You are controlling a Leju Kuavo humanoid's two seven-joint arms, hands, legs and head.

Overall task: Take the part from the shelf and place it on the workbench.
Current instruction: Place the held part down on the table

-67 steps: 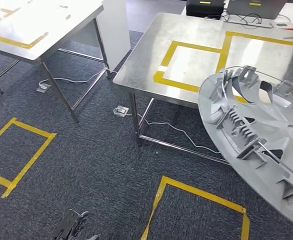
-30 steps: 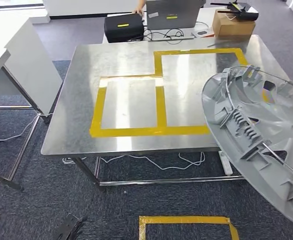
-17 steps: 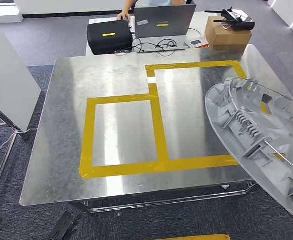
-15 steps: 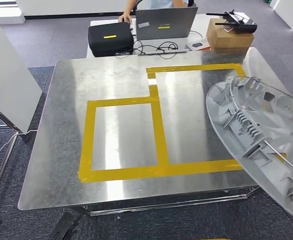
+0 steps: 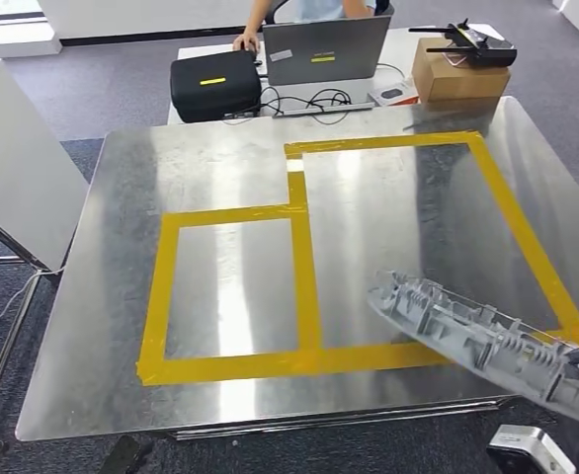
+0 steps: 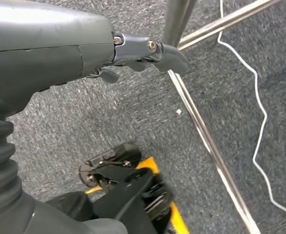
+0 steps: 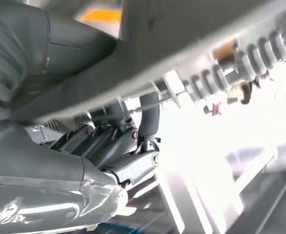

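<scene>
The right hand (image 7: 108, 146) clasps the part (image 5: 488, 341) from beneath — its dark fingers (image 7: 149, 117) curl up against the grey ribbed underside in the right wrist view, with the thick thumb on the other face. In the head view the part shows nearly edge-on, a long grey moulded plastic piece with ribs and clips along its rim, tilted slightly and hovering over the near right corner of the counter (image 5: 219, 168), above the yellow tape outline (image 5: 305, 286). The left hand (image 6: 145, 48) hangs low beside a steel counter leg (image 6: 178, 19), over dark speckled carpet (image 6: 222, 97) and a white cable (image 6: 259, 112); it holds nothing, with one finger stretched out straight. The counter is brushed sheet metal, shiny. At its far side stand a laptop (image 5: 324, 49), a black case (image 5: 213, 84) and a cardboard box (image 5: 454, 79), with a person (image 5: 301, 10) seated behind.
</scene>
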